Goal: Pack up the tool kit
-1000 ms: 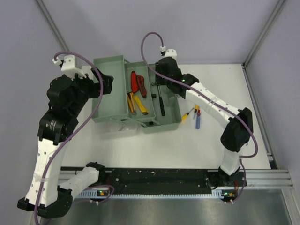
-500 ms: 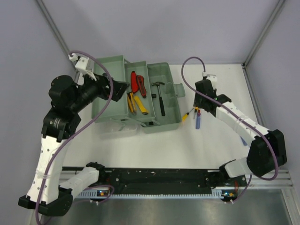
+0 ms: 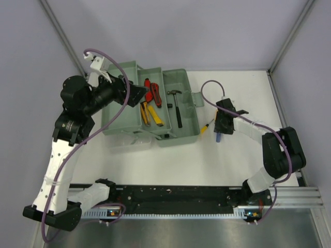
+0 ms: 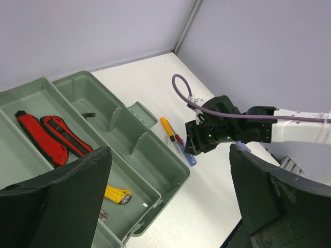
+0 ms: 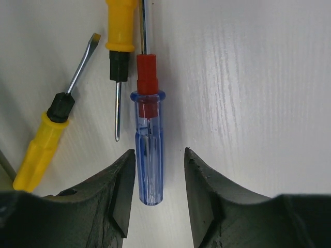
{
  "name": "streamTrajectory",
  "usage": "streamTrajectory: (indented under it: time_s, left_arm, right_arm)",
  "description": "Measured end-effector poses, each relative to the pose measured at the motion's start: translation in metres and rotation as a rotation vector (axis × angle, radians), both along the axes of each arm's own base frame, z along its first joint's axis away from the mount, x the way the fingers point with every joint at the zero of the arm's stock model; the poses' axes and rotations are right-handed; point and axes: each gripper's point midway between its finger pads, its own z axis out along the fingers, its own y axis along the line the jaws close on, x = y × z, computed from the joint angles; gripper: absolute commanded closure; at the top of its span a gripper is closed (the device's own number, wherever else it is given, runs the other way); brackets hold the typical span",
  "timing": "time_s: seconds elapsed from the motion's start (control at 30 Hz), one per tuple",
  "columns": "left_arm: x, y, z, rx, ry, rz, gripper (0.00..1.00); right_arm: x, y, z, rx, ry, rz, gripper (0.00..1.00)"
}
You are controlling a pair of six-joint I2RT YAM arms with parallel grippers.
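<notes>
The green toolbox lies open on the table, holding red knives, yellow knives and a hammer. My right gripper is low over the table to the right of the box. It is open, with its fingers either side of the blue-handled screwdriver and not pressing it. Two yellow-handled screwdrivers lie beside it on the left. My left gripper hovers wide open and empty above the box's left part. The box and the red knives show in the left wrist view.
The open lid forms the left part of the box. Grey walls stand close on the left, back and right. A black rail runs along the near edge. White table lies in front of the box.
My right arm has swung from over the toolbox to the screwdrivers on the table and come down around the blue one. My left gripper has moved right, over the box.
</notes>
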Motion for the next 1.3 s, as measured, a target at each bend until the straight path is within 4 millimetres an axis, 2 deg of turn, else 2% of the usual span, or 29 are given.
streamTrajectory:
  time_s: [0.07, 0.2, 0.27, 0.47, 0.57, 0.63, 0.73, 0.83, 0.93, 1.03, 1.1, 1.3]
  left_arm:
    - [0.000, -0.001, 0.002, -0.005, -0.006, -0.005, 0.02]
    - [0.000, -0.001, 0.002, -0.007, -0.004, -0.003, 0.02]
    - [0.004, 0.002, -0.001, -0.002, 0.009, 0.019, 0.02]
    - [0.027, 0.009, -0.019, 0.032, 0.101, 0.107, 0.02]
    - [0.037, 0.008, -0.033, 0.051, 0.157, 0.118, 0.02]
    - [0.039, 0.004, -0.040, 0.051, 0.185, 0.098, 0.02]
    - [0.038, -0.003, -0.043, 0.037, 0.209, 0.063, 0.02]
    - [0.035, -0.010, -0.039, 0.010, 0.212, 0.019, 0.02]
    - [0.029, -0.019, -0.030, -0.030, 0.206, -0.040, 0.02]
    - [0.023, -0.031, -0.021, -0.082, 0.196, -0.121, 0.02]
    - [0.019, -0.037, -0.020, -0.110, 0.203, -0.169, 0.02]
    - [0.009, -0.056, -0.015, -0.202, 0.230, -0.295, 0.02]
  right_arm:
    - [-0.001, 0.004, -0.009, 0.017, 0.021, 0.012, 0.62]
    - [-0.001, 0.008, -0.024, 0.028, 0.055, 0.020, 0.82]
    - [0.003, 0.008, -0.024, 0.033, 0.044, 0.010, 0.90]
    - [0.004, 0.009, -0.022, 0.044, 0.032, -0.017, 0.94]
    - [0.005, 0.009, -0.008, 0.056, -0.003, -0.022, 0.94]
    - [0.008, 0.011, 0.011, 0.078, -0.053, -0.020, 0.94]
    - [0.014, 0.020, 0.056, 0.150, -0.162, 0.005, 0.94]
    - [0.025, 0.041, 0.115, 0.276, -0.294, 0.073, 0.94]
    - [0.029, 0.073, 0.177, 0.449, -0.442, 0.198, 0.94]
    - [0.021, 0.103, 0.227, 0.622, -0.547, 0.331, 0.94]
    - [0.014, 0.121, 0.251, 0.724, -0.584, 0.414, 0.94]
    - [-0.020, 0.178, 0.310, 0.975, -0.626, 0.675, 0.94]
